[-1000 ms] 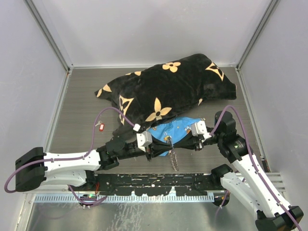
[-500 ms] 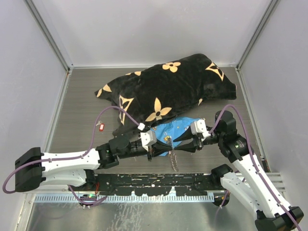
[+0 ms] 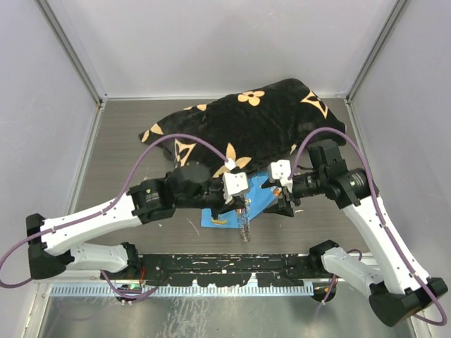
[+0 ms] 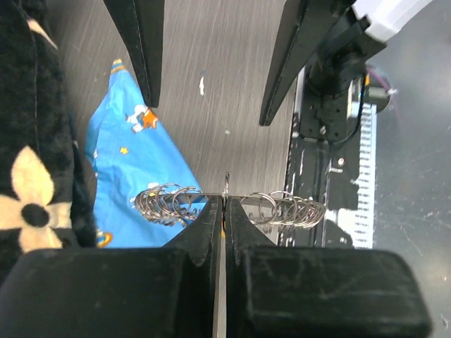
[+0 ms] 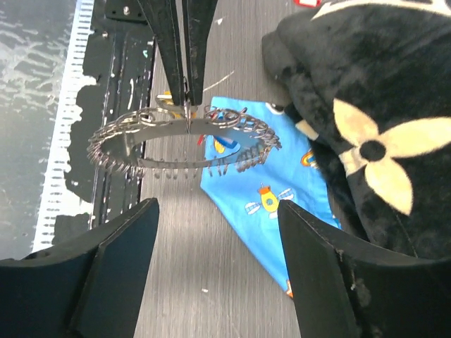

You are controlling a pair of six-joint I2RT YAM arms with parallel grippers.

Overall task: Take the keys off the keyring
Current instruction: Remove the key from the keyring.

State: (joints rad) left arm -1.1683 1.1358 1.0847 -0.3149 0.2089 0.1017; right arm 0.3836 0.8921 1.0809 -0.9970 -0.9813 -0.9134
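The table (image 3: 120,176) is grey and wood-grained, walled in by pale panels. Toward its 12 o'clock side lies a big black plush cushion (image 3: 246,127) with beige flower shapes. It stretches from about 9 o'clock to 2 o'clock.

At the cushion's 6 o'clock edge a blue printed cloth (image 3: 213,217) lies flat on the table, partly tucked under the plush and partly hidden by my arms.

My left pincer (image 3: 242,205) reaches in from 9 o'clock, over the cloth. Its two fingers are pressed together, clamped on the thin band of the keyring (image 5: 176,144). From my right wrist I see those fingertips pinching the ring's upper edge.

My right pincer (image 5: 217,205) faces it from 3 o'clock. Its jaws stand wide apart, holding nothing and clear of the ring.

The keyring hangs from my left grip above the table, over the cloth's 6 o'clock corner. Part of it is over bare wood. It is a wide silvery loop.

Many small wire rings (image 4: 163,204) are strung along it, bunched on both sides of my left fingers.

I cannot make out any keys for certain among those rings.
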